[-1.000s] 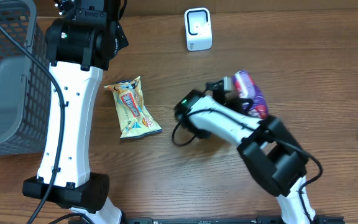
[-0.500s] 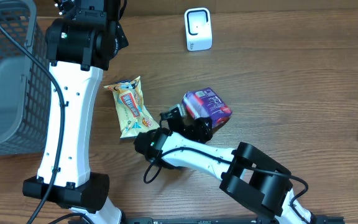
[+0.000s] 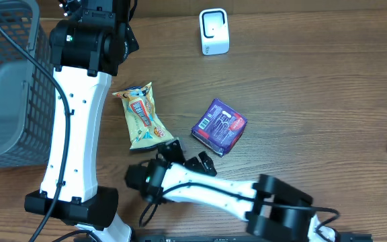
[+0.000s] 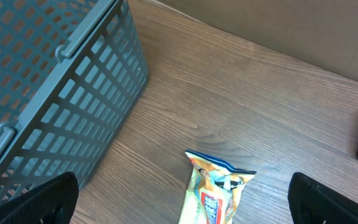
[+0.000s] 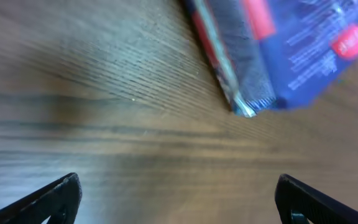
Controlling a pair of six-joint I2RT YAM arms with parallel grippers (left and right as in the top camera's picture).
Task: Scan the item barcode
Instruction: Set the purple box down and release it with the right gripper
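Just beside your right gripper (image 3: 188,153), jaws apart and empty, lies the purple packet (image 3: 219,126). Grip its edge squarely and turn the barcode toward the scanner (image 3: 214,31). Your left gripper (image 4: 185,202) is also wide apart, holding nothing.

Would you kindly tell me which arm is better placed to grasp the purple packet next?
Right, probably. The right gripper is open right beside the purple packet, which shows in its wrist view; the left gripper sits off by the basket.

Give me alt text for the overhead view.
A purple rectangular packet lies flat on the brown wooden table, just beyond the right arm's open fingers. A yellow snack bag lies nearby, a small white scanner farther back, a grey mesh basket at the edge.
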